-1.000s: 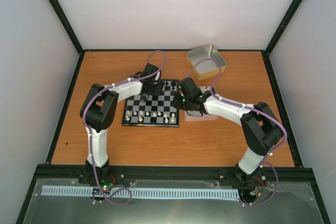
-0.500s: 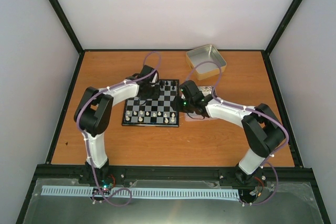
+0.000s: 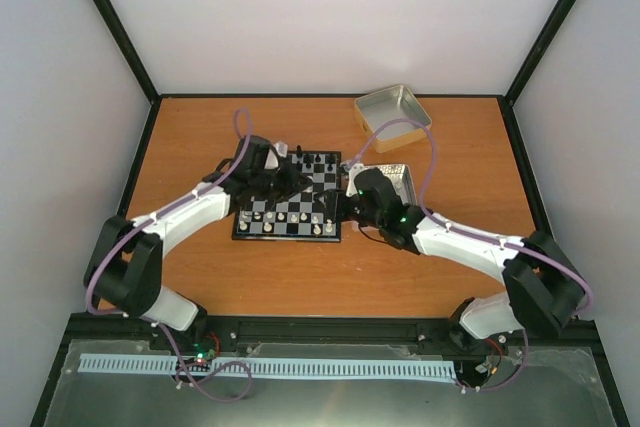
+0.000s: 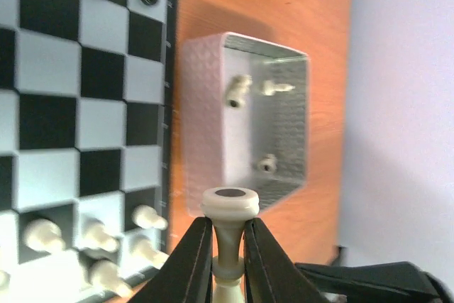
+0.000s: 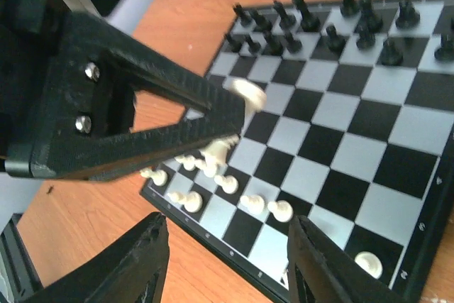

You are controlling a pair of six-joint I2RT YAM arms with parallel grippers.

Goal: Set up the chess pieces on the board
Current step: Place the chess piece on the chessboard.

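One cream piece between left jaws

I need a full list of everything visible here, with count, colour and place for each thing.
small square chessboard of black and silvery-grey checks: one, middle of the table.
tiny cream-white chess pieces: many, count unclear; most on the board's near rows, three in the nearer tin, one held.
tiny black chess pieces: many, on the board's far rows.
shallow square metal tins: two, silvery; one beside the board's right edge, one at the table's far edge, just right of the middle.
orange-brown wooden table: one, under everything.
left claw: black, shut on a cream-white piece above the board.
right claw: black, open, at the board's right edge.
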